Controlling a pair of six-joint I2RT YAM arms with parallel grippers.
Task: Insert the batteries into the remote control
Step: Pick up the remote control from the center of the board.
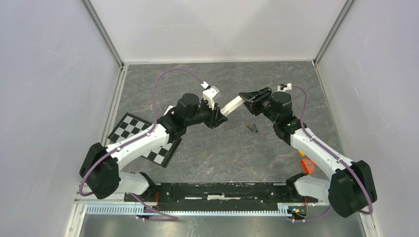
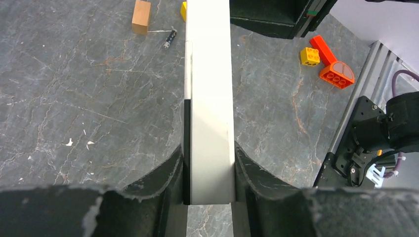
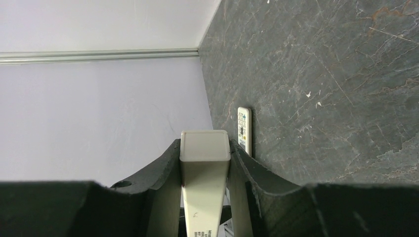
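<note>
Both tools clamp one white bar [image 1: 232, 105], left tool [image 2: 209, 148] and right tool [image 3: 204, 143] at opposite ends | its label print [image 3: 202, 229] unreadable | remote control [image 3: 244, 129] on counter [image 3: 321, 98] beside wall [image 3: 123, 123], long axis along it.

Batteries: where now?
Top view: the batteries lie on the table right of centre, just near-side of the right gripper; left wrist shows one beside a brown block.

The table [image 2: 74, 98] looks like grey stone, dull, with thin pale and rusty veins. The bar [image 2: 210, 98] is smooth white plastic, a bit dull. The left gripper [image 2: 208, 148] has black fingers [image 2: 163, 177] that look matt, with rough, chipped edges. The block [image 2: 141, 16] looks like bare wood. The bricks [image 2: 336, 74] are shiny plastic. The walls [image 1: 49, 74] are smooth.
</note>
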